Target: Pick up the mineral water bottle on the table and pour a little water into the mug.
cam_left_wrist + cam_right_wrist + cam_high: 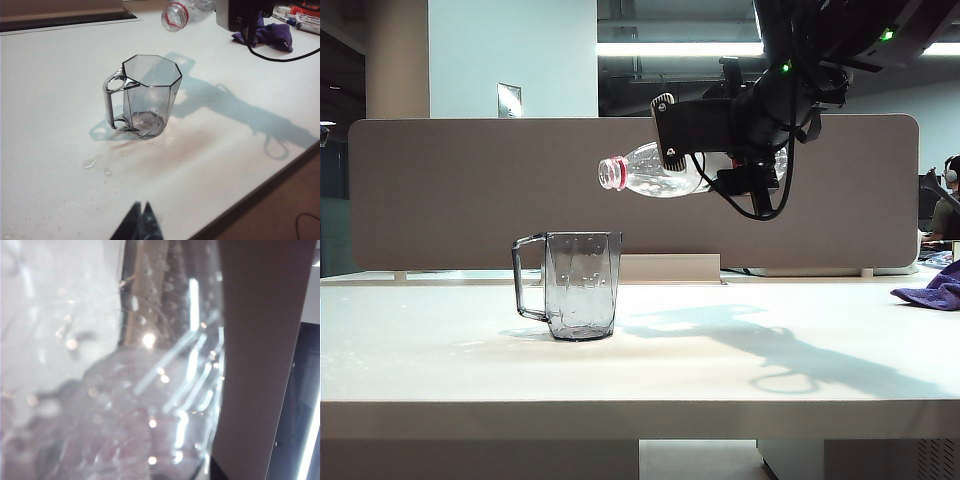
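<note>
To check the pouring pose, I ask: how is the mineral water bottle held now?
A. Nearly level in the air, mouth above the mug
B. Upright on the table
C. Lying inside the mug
A: the right hand holds the mineral water bottle almost horizontal, above the mug.

bottle (655, 172): clear, red neck ring, uncapped, near-horizontal, mouth left, above the mug
mug (578, 285): smoky-grey, upright, table (720, 360) centre-left

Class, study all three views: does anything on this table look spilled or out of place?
Yes. Small water puddles lie on the table beside the mug, not in it. The right gripper holds the mineral water bottle tipped level above the mug. The left gripper hangs near the table's edge.
</note>
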Motion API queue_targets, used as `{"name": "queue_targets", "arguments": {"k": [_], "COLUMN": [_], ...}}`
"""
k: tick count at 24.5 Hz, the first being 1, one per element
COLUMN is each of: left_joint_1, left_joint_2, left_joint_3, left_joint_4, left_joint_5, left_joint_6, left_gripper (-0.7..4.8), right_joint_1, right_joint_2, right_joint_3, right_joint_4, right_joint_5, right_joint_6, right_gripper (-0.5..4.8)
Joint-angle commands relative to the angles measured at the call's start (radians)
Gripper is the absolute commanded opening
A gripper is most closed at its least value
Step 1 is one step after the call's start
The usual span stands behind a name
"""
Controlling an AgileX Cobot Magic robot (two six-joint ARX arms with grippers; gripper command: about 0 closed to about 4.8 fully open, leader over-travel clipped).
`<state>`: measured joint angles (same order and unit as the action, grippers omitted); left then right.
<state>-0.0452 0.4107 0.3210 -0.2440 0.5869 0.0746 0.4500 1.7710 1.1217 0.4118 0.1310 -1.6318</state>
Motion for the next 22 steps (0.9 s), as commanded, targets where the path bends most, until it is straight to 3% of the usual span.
{"name": "queue_targets", "arguments": {"k": [1, 10, 18, 22], "left_joint_1": [0.0, 0.0, 0.0, 0.0], "left_joint_2": [-0.001, -0.001, -0.001, -0.001], "left_joint_3": [0.003, 0.003, 0.003, 0.003], "left_joint_4": [0.013, 0.013, 0.013, 0.013], "left_joint_5": [0.0, 0.0, 0.0, 0.0], "left_joint_6": [0.003, 0.003, 0.003, 0.003], "left_gripper": [-0.05, -0.05, -0.05, -0.05], "right_joint_1": [0.001, 0.0, 0.0, 0.001], "right_joint_2": [-0.006, 0.003, 0.01, 0.01], "right_joint_3": [0.017, 0.028, 0.027, 0.027], "right_joint_4": [0.026, 0.005, -0.045, -0.047], "right_joint_5": [-0.002, 0.006, -0.003, -0.048], "right_joint_6": [-0.02, -0.029, 0.145, 0.404], "right_gripper": [2.62, 2.61, 2.61, 2.61]}}
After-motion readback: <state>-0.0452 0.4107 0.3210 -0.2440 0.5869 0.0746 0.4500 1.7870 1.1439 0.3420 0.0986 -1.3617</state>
